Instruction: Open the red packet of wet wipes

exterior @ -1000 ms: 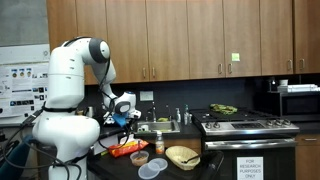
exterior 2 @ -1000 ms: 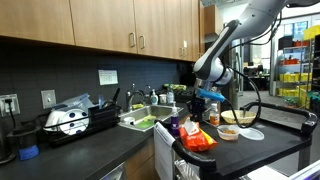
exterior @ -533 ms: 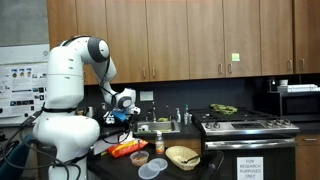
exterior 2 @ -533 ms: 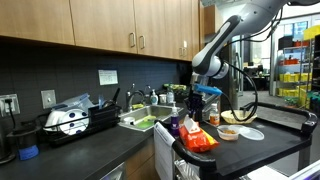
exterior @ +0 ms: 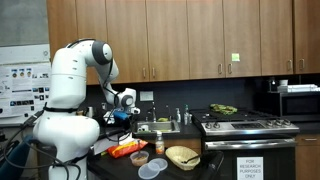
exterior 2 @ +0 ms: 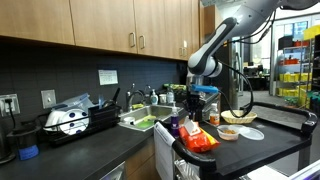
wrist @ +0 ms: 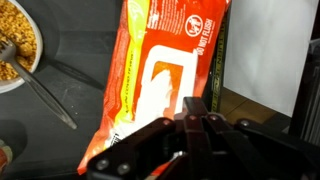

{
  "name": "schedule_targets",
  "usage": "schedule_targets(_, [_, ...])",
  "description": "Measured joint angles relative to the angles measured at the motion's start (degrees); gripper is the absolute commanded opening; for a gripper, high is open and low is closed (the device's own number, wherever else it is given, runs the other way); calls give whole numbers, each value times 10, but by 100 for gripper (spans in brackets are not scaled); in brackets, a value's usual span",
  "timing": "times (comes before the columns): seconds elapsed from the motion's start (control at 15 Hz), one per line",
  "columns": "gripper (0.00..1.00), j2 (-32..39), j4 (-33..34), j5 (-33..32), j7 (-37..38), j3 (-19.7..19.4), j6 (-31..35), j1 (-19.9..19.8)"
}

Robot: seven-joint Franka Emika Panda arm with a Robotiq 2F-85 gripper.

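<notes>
Right now the gripper [wrist: 193, 118] is hovering over the packet [wrist: 165, 60], which is lying flat on the dark counter [wrist: 60, 140] directly below and ahead of the jaws. In both exterior views the fingertips are touching its raised white flap, so I'm reading contact. The fingers are blending into one dark mass in the wrist view, so I'm reading the jaws as closed. I'm judging the step as pulling up the white flap [wrist: 160, 95], which is already pinched in the fingertips. To do it well, I'm suggesting keeping the jaws closed, pinching only the flap's free edge and peeling along the packet's length. The packet is soft and nothing is pinning it, so it's likely going to lift with the flap, and a low, shallow pull should help. A bowl [wrist: 12, 50] of grain with a fork [wrist: 45, 85] is sitting off to one side of the jaws, clear of the packet but worth avoiding on the peel. The clear containers [exterior: 152, 168] are sitting farther along the same counter. The room is looking like a kitchen: stove [exterior: 245, 125], sink [exterior 2: 140, 122] and wood cabinets [exterior: 200, 40] well beyond the jaws.
</notes>
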Motion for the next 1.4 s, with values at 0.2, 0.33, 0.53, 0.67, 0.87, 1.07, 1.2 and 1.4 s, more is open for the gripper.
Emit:
schedule_targets(0.2, [0,21,19,-20,8,0,-16,0])
schedule_targets(0.33, [0,31,33,-27,11,1,-26,0])
schedule_targets(0.53, [30,37,50,-29,12,4,-40,2])
schedule_targets(0.67, [43,40,57,-29,12,7,-45,3])
schedule_targets(0.87, [63,41,61,-29,12,11,-46,5])
schedule_targets(1.07, [85,41,61,-29,12,16,-46,5])
schedule_targets(1.2, [99,41,61,-29,12,19,-46,5])
schedule_targets(1.4, [100,41,64,-28,11,24,-45,6])
